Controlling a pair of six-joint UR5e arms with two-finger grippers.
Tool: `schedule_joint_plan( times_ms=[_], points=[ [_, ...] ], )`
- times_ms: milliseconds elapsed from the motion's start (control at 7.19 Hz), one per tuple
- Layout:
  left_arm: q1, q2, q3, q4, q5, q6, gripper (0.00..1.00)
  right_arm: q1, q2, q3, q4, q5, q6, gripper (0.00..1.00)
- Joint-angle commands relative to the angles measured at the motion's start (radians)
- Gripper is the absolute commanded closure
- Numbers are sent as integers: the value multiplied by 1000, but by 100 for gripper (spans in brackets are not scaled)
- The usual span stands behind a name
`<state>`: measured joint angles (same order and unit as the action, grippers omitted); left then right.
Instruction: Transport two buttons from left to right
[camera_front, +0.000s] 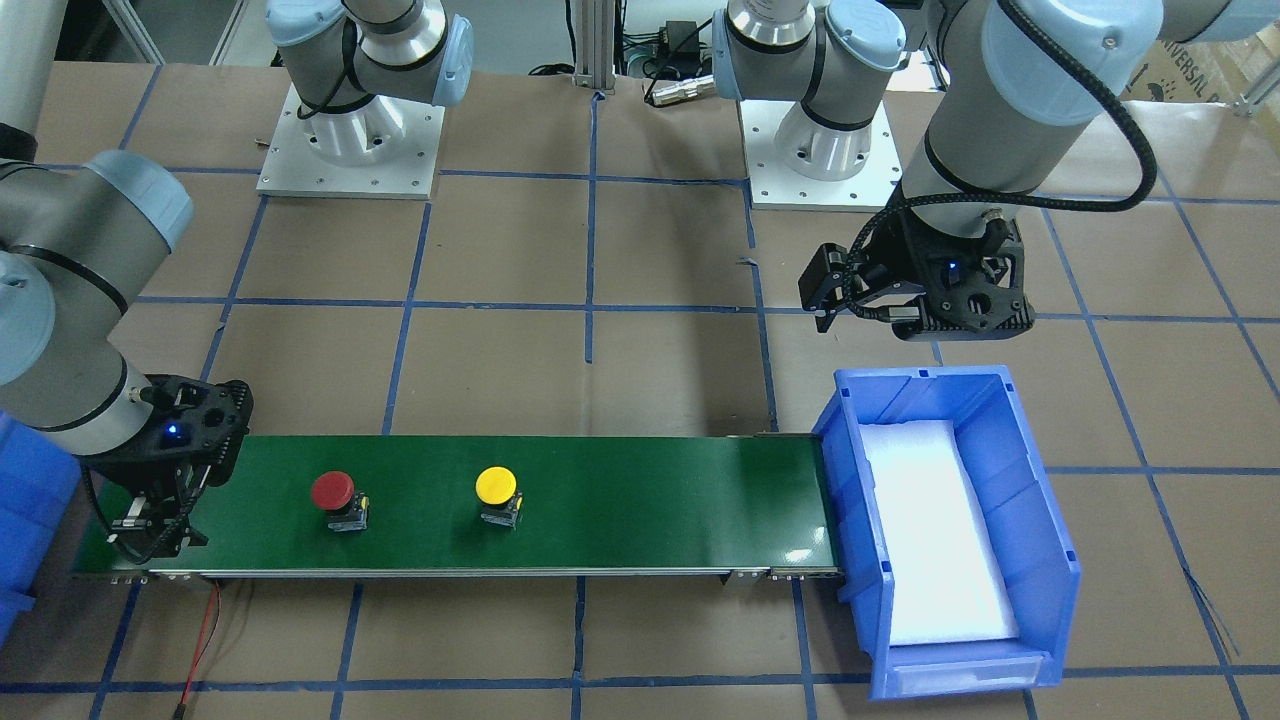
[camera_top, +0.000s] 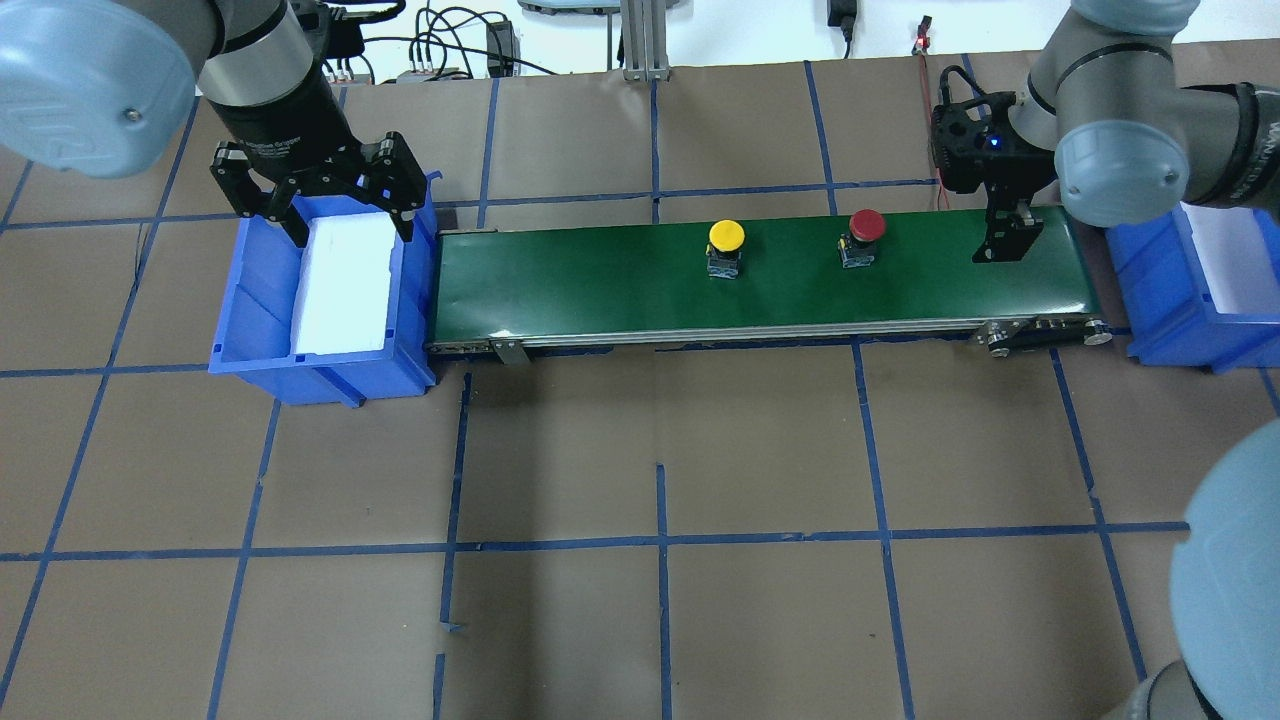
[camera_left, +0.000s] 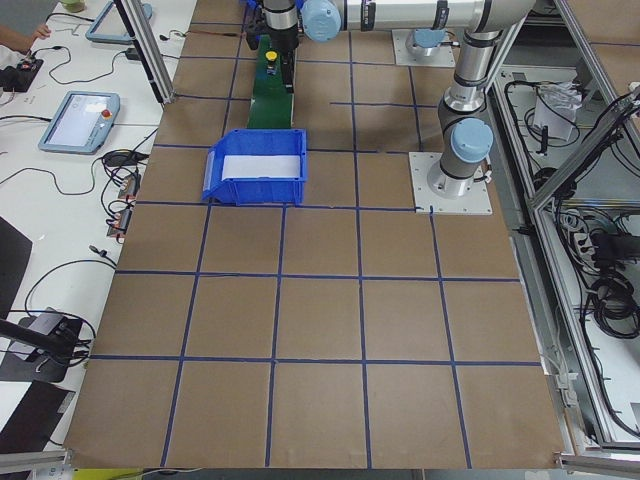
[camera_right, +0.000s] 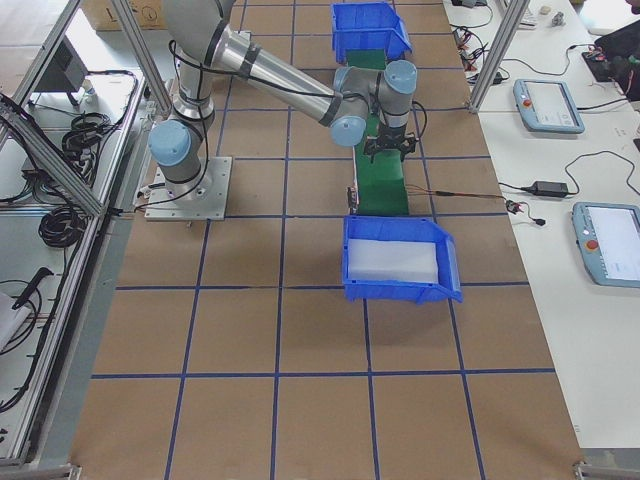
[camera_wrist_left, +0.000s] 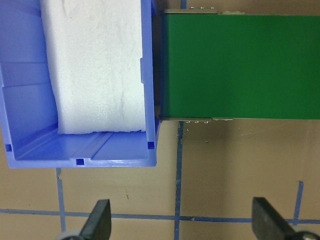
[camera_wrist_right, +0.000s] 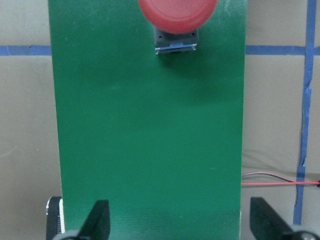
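Observation:
The red button (camera_top: 866, 228) and the yellow button (camera_top: 726, 240) stand upright on the green conveyor belt (camera_top: 600, 290), the red one nearer the belt's right end. They also show in the front view, red (camera_front: 333, 492) and yellow (camera_front: 496, 487). My right gripper (camera_top: 1010, 238) is open and empty, low over the belt's right end, apart from the red button (camera_wrist_right: 177, 15) ahead of it. My left gripper (camera_top: 350, 225) is open and empty above the far edge of the left blue bin (camera_top: 320, 370).
The left blue bin holds a white foam liner (camera_wrist_left: 95, 65) and butts against the belt's left end. A second blue bin (camera_top: 1190, 290) stands past the belt's right end. A red wire (camera_front: 200, 640) lies on the brown table by that end.

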<state>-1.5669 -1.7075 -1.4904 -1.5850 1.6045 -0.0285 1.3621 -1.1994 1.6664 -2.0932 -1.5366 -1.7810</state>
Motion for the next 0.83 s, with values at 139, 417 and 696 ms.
schedule_joint_plan(
  times_ms=[139,417,696],
  points=[
    [-1,3,-8,-1,0,-1,0,0,1,10,4,24,-2,2],
    [-2,-1,-4,0,0,-5,0,0,1,12,1,24,5,2],
    [-1,-1,-4,0,0,-5,0,0,1,10,2,21,11,2]
  ],
)
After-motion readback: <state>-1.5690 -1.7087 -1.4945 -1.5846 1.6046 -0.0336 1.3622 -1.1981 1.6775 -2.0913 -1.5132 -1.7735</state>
